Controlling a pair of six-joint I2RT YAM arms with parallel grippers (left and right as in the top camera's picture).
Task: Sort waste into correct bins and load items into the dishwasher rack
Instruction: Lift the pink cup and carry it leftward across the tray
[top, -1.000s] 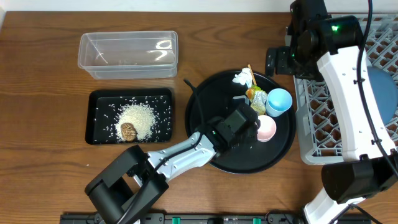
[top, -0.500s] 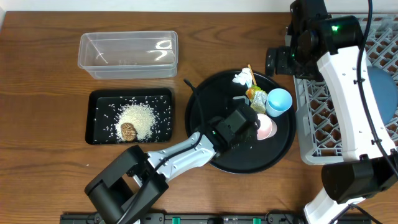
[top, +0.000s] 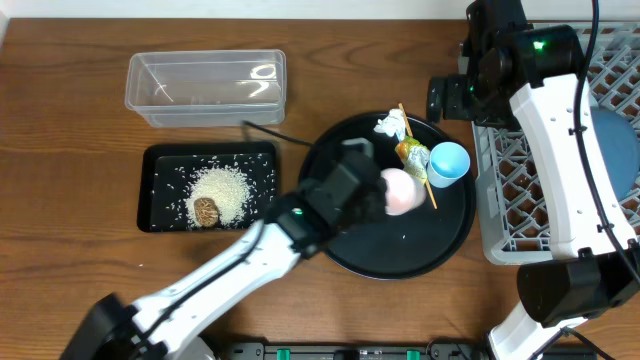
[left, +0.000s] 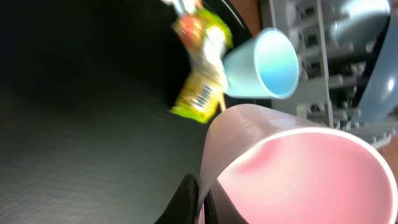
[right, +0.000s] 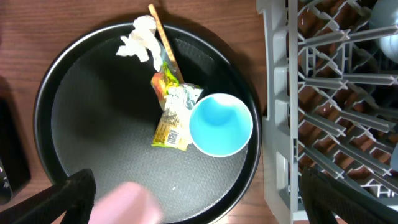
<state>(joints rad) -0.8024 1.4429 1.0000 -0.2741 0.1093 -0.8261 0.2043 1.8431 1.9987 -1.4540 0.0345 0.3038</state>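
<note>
**Got the pink cup (left: 298, 168), but it's a blurry mess**

So the left gripper (top: 383, 190) is clamped tight on it over the round black tray (right: 56, 93). Overhead it's just a smear, and the wrist view cuts off its rim. The right gripper (right: 196, 186) gapes wide, empty, above the light blue cup (right: 221, 124).

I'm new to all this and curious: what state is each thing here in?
Pink cup: clamped in left jaws.
Blue cup: empty, on round tray.
Wrapper: loose beside blue cup.
Tissue: crumpled, on round tray.
Shallow black tray: holds rice.
Rack: holds blue plate.
</note>
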